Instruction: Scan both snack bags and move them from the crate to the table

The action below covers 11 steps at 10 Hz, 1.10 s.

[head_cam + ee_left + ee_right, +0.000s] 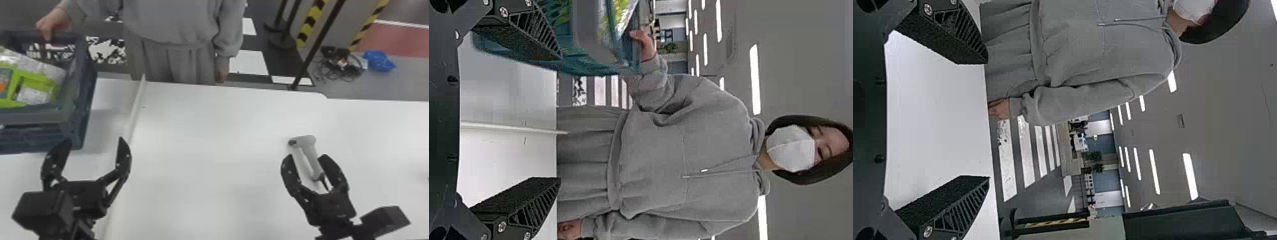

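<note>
Two tools hang above the counter (207, 143) in the head view. Our left tool (92, 142), at 8 o'clock, is released, its fingers wide apart, near the blue-grey crate (78, 127) at 10 o'clock. In the crate we see green-and-silver snack-bag packaging (38, 83); how many bags, we cannot tell. A person's hand (55, 24) holds the rim at 10 o'clock. Our right tool (306, 158), at 4 o'clock, is released too; the scanner's (304, 139) handle appears between its fingers.

In the left wrist view, we have the crate beyond our parted, empty fingers, with the person's hand on it.

In the right wrist view, our fingers stand apart and empty, with counter between them.
</note>
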Motion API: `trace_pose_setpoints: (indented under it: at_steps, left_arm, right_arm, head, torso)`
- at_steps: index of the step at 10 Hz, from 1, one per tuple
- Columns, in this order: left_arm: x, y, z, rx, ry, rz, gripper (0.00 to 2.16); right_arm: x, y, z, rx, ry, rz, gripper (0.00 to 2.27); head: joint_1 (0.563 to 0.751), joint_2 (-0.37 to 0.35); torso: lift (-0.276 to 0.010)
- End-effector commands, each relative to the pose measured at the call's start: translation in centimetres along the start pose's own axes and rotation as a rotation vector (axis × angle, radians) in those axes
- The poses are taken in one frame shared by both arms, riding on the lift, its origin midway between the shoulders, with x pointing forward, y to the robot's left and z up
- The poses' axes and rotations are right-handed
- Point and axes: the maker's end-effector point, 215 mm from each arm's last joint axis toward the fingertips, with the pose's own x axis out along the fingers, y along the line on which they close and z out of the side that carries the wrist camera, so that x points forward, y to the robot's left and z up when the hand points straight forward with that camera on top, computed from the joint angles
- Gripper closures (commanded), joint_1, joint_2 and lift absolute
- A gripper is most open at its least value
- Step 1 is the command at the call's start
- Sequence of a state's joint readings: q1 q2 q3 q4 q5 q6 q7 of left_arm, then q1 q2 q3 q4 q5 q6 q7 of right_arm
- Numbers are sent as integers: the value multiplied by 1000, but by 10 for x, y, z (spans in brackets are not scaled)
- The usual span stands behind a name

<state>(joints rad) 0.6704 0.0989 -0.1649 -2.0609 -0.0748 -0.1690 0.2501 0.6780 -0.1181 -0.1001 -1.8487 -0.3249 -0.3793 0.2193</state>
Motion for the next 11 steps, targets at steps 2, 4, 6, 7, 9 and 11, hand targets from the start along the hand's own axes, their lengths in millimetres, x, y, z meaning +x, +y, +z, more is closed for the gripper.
trace_pose_setpoints:
  at_steps: [2,4,6,7,9,11]
  left_arm:
    - [-4,5,13,9,-37,-2,198]
    - [-7,39,26,38,-57,47,198]
    - [-5,88,25,33,-47,57,205]
    - [-5,116,19,19,-24,51,208]
    - [0,176,8,19,26,77,208]
    - [5,229,-6,23,69,123,205]
  right_arm:
    - [0,1,0,1,-1,1,103]
    - [0,0,-3,2,5,-1,103]
    - [-1,-1,-6,2,10,-3,103]
    - [-2,-1,-8,4,13,-5,103]
    - [-2,-2,-11,3,19,-6,103]
    - [-1,-2,-12,4,19,-5,103]
  head:
    - [695,-130]
    - [695,-126]
    - [695,-76]
    - [695,-43]
    - [695,23]
    - [695,145]
  torso:
    - [-88]
    - [-88]
    - [-88]
    - [-88]
    - [-88]
    - [-88]
